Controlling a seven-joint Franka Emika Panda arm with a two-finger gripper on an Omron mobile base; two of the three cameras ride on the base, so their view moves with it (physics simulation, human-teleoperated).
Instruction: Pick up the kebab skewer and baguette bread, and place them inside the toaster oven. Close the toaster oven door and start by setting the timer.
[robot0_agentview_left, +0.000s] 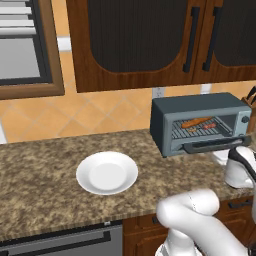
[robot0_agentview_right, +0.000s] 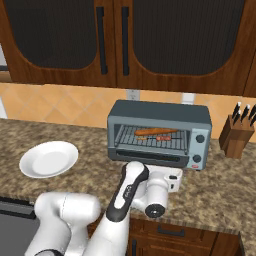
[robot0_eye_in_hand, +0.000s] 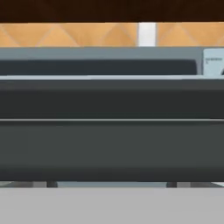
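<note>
White plate (robot0_agentview_left: 106, 172) on granite counter (robot0_agentview_left: 40, 170) — knife block (robot0_agentview_right: 236, 135) at far rt; dark-wood cabinets (robot0_agentview_right: 150, 40) overhead.

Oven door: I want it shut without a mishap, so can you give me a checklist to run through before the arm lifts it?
1. Baguette on the rack inside the oven: ok.
2. Skewer on the rack beside the baguette, nothing overhanging the opening: ok.
3. Door folded down and open, ready to be lifted: ok.
4. End effector in front of the door, jaws wide open and empty: ok.
5. End effector below the door's edge for an upward push: cannot tell; the hand view gives just a close, flat look at the door.
6. Plate well off to the side, out of the arm's path: ok.
</note>
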